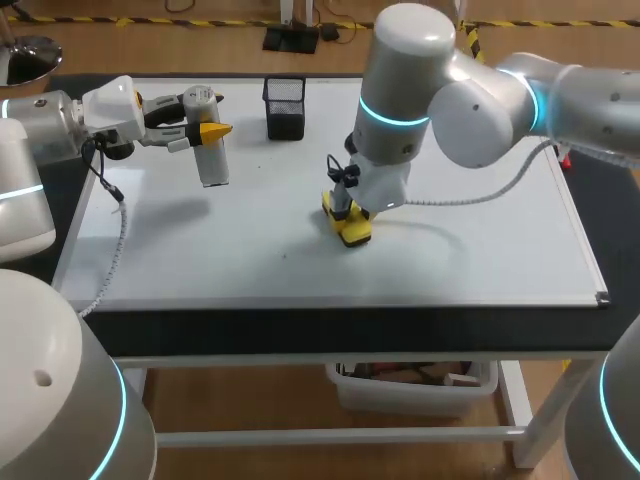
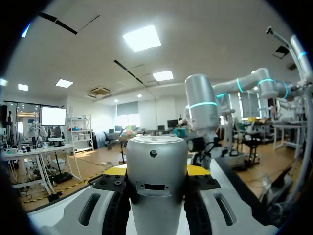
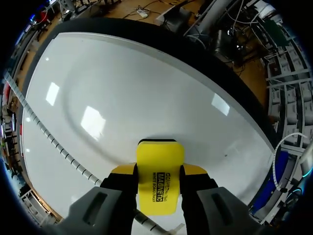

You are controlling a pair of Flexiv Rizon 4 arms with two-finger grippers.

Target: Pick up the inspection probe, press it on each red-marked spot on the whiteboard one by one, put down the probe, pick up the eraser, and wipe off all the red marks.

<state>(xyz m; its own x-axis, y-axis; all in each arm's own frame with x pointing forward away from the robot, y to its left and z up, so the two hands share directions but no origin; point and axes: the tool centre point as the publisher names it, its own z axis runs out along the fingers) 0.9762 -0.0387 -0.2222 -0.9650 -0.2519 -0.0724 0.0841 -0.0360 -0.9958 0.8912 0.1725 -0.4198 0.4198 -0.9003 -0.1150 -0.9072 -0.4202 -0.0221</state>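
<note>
At centre the right gripper [image 1: 346, 216], clamped on the eraser [image 3: 159, 169], should hold it flat on the whiteboard [image 1: 460, 260] and sweep overlapping strokes, though no red seems visible; upper left, the left gripper [image 1: 207, 128] grips the probe [image 1: 214, 162].

eraser [image 3: 157, 171] on whiteboard [image 1: 480, 250], probe [image 1: 212, 160] to its left — basket [image 1: 285, 108] behind

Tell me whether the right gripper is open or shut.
Shut on the eraser: in the right wrist view both fingers of the right gripper press its two sides.
</note>
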